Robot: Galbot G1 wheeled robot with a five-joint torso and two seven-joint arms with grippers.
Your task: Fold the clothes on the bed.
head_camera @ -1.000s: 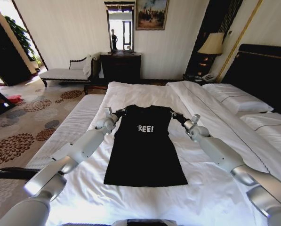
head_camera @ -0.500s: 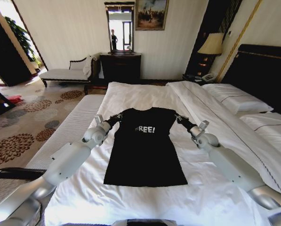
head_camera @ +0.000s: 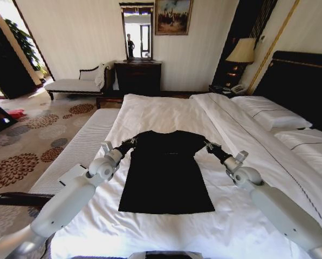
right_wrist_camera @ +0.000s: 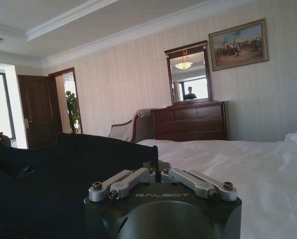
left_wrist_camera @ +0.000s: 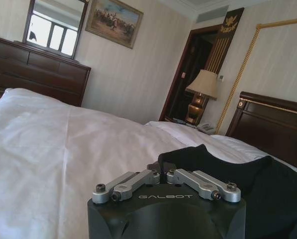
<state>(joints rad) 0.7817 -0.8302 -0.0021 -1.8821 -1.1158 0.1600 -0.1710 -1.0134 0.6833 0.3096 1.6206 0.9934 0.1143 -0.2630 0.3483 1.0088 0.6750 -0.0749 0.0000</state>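
The clothes, one black T-shirt [head_camera: 166, 172], lie on the white sheet of the bed [head_camera: 161, 110]. Its top part is lifted and drawn back over the body, so no lettering shows. My left gripper [head_camera: 129, 143] is shut on the shirt's left shoulder edge and my right gripper [head_camera: 208, 145] is shut on the right shoulder edge. In the left wrist view, the left gripper [left_wrist_camera: 163, 172] pinches black T-shirt fabric [left_wrist_camera: 267, 189]. The right wrist view shows the right gripper [right_wrist_camera: 158, 169] closed on the T-shirt fabric [right_wrist_camera: 44, 184] that rises beside it.
White pillows [head_camera: 268, 116] and a dark headboard [head_camera: 303, 81] are on the right. A pale ribbed bench [head_camera: 80, 145] runs along the bed's left side. Beyond the bed stand a chaise [head_camera: 77, 82], a dark dresser [head_camera: 138, 75] and a lamp [head_camera: 241, 51].
Both grippers have pulled back toward me with the shirt's shoulders, folding the top over. The white lettering, seen earlier, is now covered.
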